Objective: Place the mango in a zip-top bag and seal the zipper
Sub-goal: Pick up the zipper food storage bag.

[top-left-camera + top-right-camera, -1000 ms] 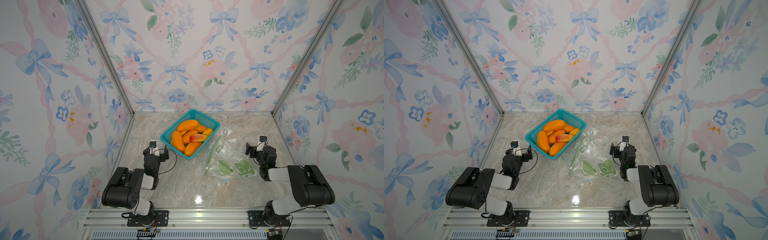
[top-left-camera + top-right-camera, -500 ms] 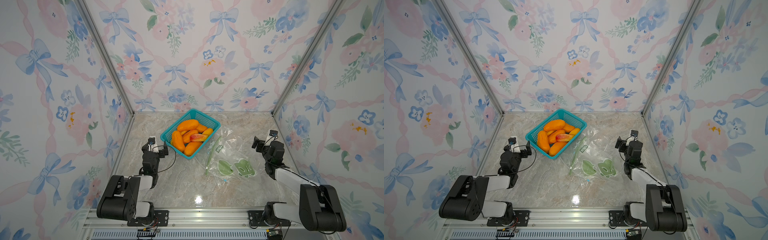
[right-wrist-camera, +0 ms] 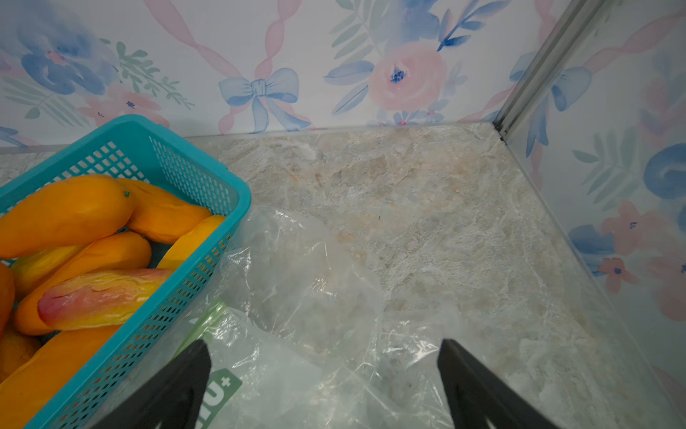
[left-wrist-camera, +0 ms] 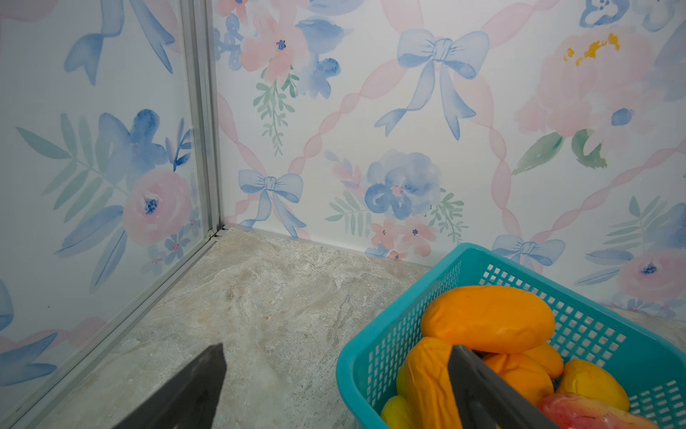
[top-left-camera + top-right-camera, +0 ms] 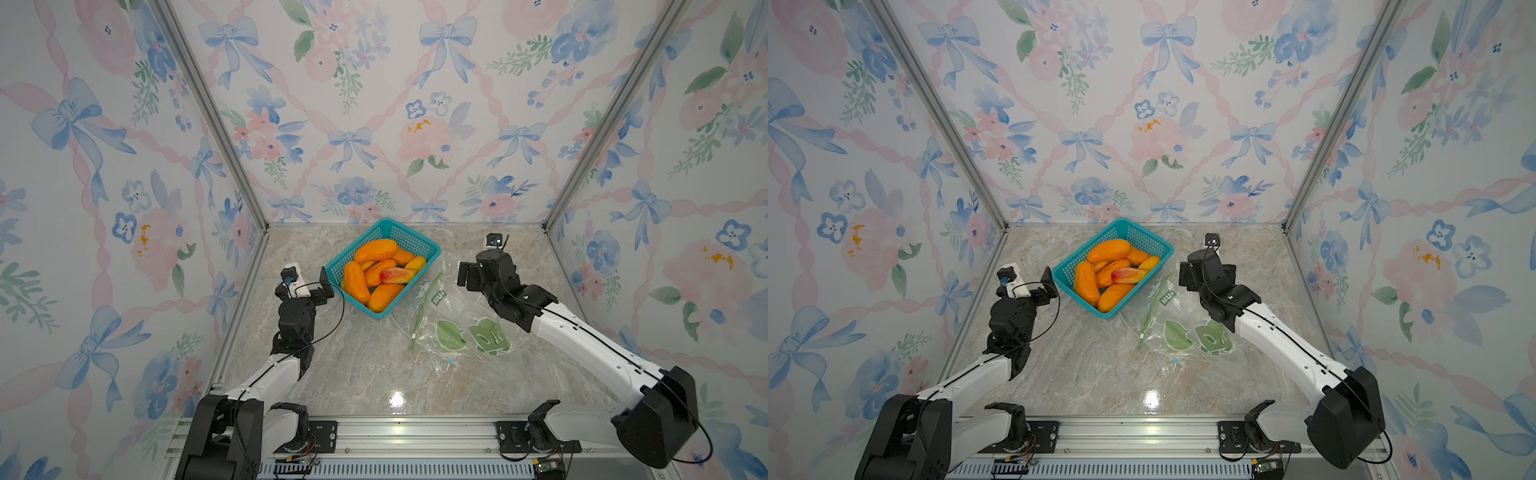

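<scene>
My left gripper (image 4: 336, 347) gapes wide and empty at a corner of the basket (image 5: 401, 237) holding the mangoes (image 5: 376, 250). My right gripper (image 3: 323, 341), equally wide and empty, hovers over the zip-top bag (image 5: 457, 316) beside it.

Basket (image 5: 415, 241) is sitting at the back middle of the table (image 5: 353, 365), with mangoes (image 5: 376, 250) piling inside it. Bag (image 5: 461, 328) is lying flat on the table, right of the basket and nearer the front, its far end pressing against the basket's right side. Zipper strip (image 5: 424, 307) is running along the bag's left edge. My left gripper (image 5: 325, 284) is hanging just beside the basket's left corner. My right gripper (image 5: 465, 276) is hanging over the bag's far end, right of the basket.
</scene>
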Controlling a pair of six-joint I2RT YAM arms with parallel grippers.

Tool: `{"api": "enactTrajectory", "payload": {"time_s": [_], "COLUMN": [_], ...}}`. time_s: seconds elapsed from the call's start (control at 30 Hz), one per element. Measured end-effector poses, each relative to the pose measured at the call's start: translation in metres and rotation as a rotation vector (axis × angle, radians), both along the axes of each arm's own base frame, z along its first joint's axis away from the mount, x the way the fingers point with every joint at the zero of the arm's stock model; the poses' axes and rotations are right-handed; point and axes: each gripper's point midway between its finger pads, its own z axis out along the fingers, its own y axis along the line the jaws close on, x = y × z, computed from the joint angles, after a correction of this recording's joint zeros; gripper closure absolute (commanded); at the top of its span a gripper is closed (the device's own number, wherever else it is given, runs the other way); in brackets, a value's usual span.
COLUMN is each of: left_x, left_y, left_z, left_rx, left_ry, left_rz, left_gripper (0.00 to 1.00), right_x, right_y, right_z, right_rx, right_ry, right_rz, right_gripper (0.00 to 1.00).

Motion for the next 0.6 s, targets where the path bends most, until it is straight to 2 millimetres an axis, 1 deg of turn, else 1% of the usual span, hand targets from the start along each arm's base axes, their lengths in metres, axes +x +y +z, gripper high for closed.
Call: {"api": "enactTrajectory", "payload": {"time_s": [0.1,0.2,0.3,0.43,0.57,0.6], "left_x": [-0.002,-0.005,-0.007,-0.009,-0.006,-0.005], "left_y": [0.000,0.001,0.002,0.001,-0.004,-0.005], "left_z": [0.000,0.001,0.004,0.010,0.013,0.014], "left_rx": [-0.035,-0.067,-0.098,-0.137,-0.175,-0.185], "left_ry": [0.004,0.006,-0.005,-0.017,-0.010,-0.007], "left_rz": [0.004,0.014,0.019,0.010,-0.015,-0.020], "left_gripper": [0.02,0.02,0.02,0.02,0.02,0.02], "right_x": [-0.013,-0.024,-0.030,-0.026,-0.023,-0.022], "right_y": [0.032,0.056,0.075,0.095,0.106,0.109], "right_z": [-0.030,-0.056,-0.074,-0.094,-0.112,-0.116], "right_rx": [-0.024,-0.044,-0.069,-0.070,-0.063,-0.064], "right_ry": [0.115,0.204,0.265,0.318,0.362,0.370], "right_rz": [0.022,0.034,0.045,0.047,0.048,0.049], "right_gripper": [0.01,0.01,0.01,0.01,0.01,0.04]}}
